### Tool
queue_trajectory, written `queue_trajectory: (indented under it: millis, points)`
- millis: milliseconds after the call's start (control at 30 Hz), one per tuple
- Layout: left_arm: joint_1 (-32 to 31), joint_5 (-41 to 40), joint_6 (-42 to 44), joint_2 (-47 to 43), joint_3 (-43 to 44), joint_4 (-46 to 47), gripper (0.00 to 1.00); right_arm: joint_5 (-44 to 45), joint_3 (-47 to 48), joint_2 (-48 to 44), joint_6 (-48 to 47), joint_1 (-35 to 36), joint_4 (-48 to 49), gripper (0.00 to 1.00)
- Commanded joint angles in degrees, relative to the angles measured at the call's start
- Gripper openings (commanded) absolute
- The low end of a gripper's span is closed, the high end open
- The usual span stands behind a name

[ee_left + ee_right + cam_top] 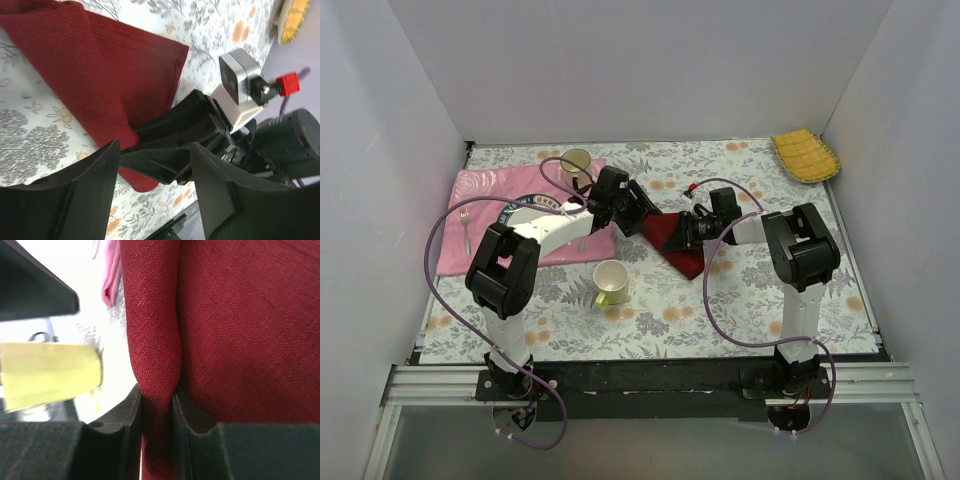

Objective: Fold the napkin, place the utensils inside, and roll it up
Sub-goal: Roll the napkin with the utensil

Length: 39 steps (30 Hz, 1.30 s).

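Observation:
The maroon napkin (pixel 672 238) lies partly folded on the floral table between the two arms. My right gripper (pixel 157 399) is shut on a raised fold of the napkin (pixel 235 325), the cloth squeezed between both pads. My left gripper (pixel 155 150) is open just left of the napkin (pixel 95 60), with nothing between its fingers. It faces the right gripper's black fingers (pixel 170 150), which pinch the napkin's near edge. Of the utensils, one small fork (pixel 466 222) lies on the pink cloth at far left.
A yellow cup (pixel 610 283) stands just in front of the left gripper (pixel 638 212); it also shows in the right wrist view as the cup (pixel 50 374). The pink patterned cloth (pixel 485 200) carries a second cup (pixel 576 163) and a plate (pixel 517 214). A yellow ribbed cloth (pixel 806 156) lies back right.

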Motion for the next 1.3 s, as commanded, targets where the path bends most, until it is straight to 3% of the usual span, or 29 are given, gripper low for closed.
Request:
queue_trajectory:
  millis: [0, 433, 633, 867, 1000, 1100, 1267]
  points:
    - [-0.2, 8.5, 0.5, 1.5, -2.5, 7.8, 0.53, -1.1, -2.7, 4.6, 1.8, -0.9, -7.6, 0.08]
    - [1.4, 10.3, 0.0, 8.0, -9.0, 22.5, 0.45, 1.4, -1.6, 2.8, -0.3, -1.6, -12.4, 0.11]
    - [1.6, 9.6, 1.1, 9.5, -12.2, 23.9, 0.45, 8.9, 2.2, -2.1, -6.4, -1.6, -23.7, 0.25]
    - [2.3, 10.1, 1.8, 10.8, -13.1, 24.3, 0.44, 24.3, 8.2, -9.6, -15.0, 0.5, -36.0, 0.59]
    - [2.6, 10.8, 1.8, 11.5, -12.1, 24.2, 0.44, 34.2, 8.2, -15.3, -18.9, 3.4, -37.4, 0.66]
    - [2.8, 11.8, 1.4, 11.7, -11.1, 23.9, 0.44, 43.2, 3.6, -20.0, -23.0, 7.8, -32.7, 0.72]
    - [2.9, 12.5, 1.2, 11.4, -9.0, 21.3, 0.44, 55.2, -1.2, -23.6, -27.5, 15.8, -24.2, 0.74]
